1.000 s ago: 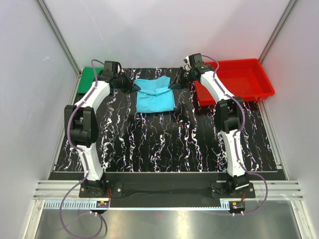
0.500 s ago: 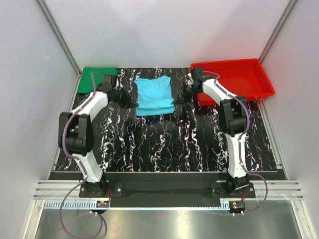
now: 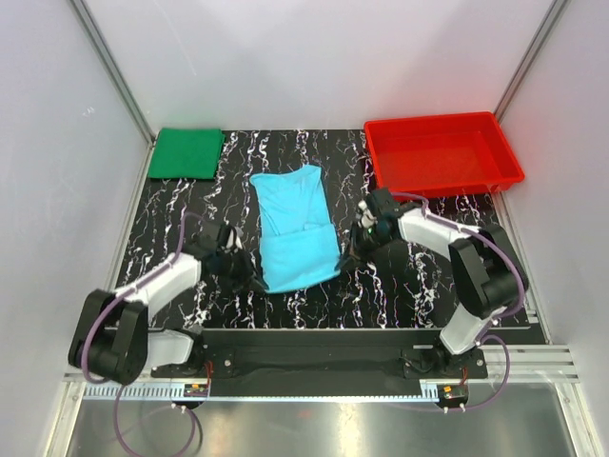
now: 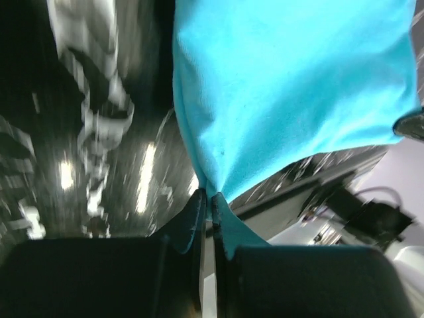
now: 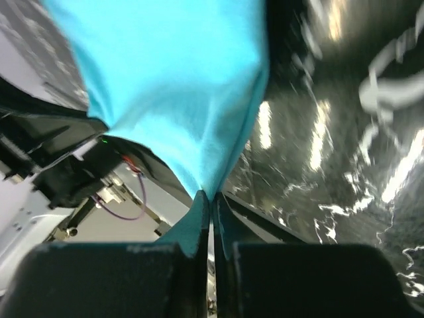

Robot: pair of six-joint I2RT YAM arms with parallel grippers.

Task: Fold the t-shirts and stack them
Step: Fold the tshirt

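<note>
The light cyan-blue t-shirt [image 3: 295, 227] lies lengthwise down the middle of the dark marbled table, its near end lifted slightly. My left gripper [image 3: 249, 273] is shut on the near left corner of it, the cloth [image 4: 291, 86] bunching into the pinched tips [image 4: 207, 197]. On the near right corner my right gripper [image 3: 349, 246] is shut as well, with the blue cloth [image 5: 172, 86] drawn tight into its tips [image 5: 207, 197]. The dark green t-shirt [image 3: 188, 152] sits folded flat at the far left corner of the table, away from both grippers.
A red plastic tray [image 3: 442, 152] stands at the far right corner. Both arms stretch low across the near half of the table [image 3: 419, 295], elbows close to its front edge. White walls close in the sides and back.
Both grippers have travelled from the far end of the table to the near side, pulling the blue shirt toward the front and stretching it out lengthwise. The green shirt has come into full view.
</note>
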